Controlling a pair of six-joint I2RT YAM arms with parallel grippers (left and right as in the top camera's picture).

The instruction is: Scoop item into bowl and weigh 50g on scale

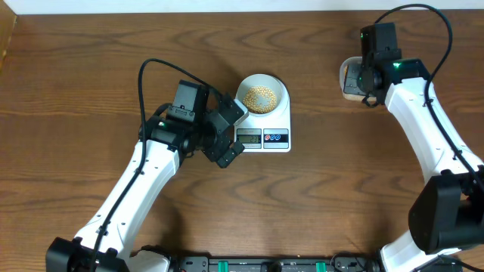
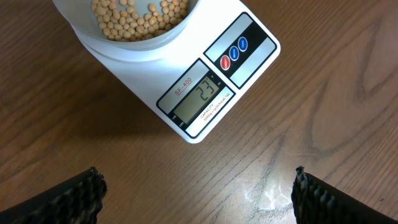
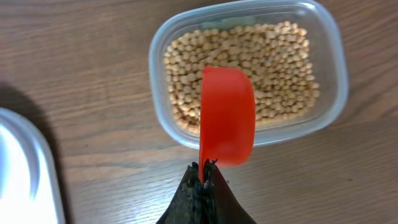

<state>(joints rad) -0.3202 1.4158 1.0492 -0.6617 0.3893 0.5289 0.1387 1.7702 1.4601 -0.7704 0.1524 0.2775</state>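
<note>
The beans [image 2: 140, 15] lie partly in the bowl [image 2: 124, 48] on the scale [image 2: 149, 78]. Its display [image 2: 200, 98] reads 23, beside the label "SF-400", so more scooping is due. The rest fill the tub [image 3: 323, 109], well apart. The right gripper [image 3: 204, 177] clamps the red scoop [image 3: 227, 115] above the tub and must next dip and load it. The left gripper [image 2: 199, 190] hangs spread wide and empty near the scale.

Dark brown wood-grain table [image 1: 68, 68] — evenly lit.
</note>
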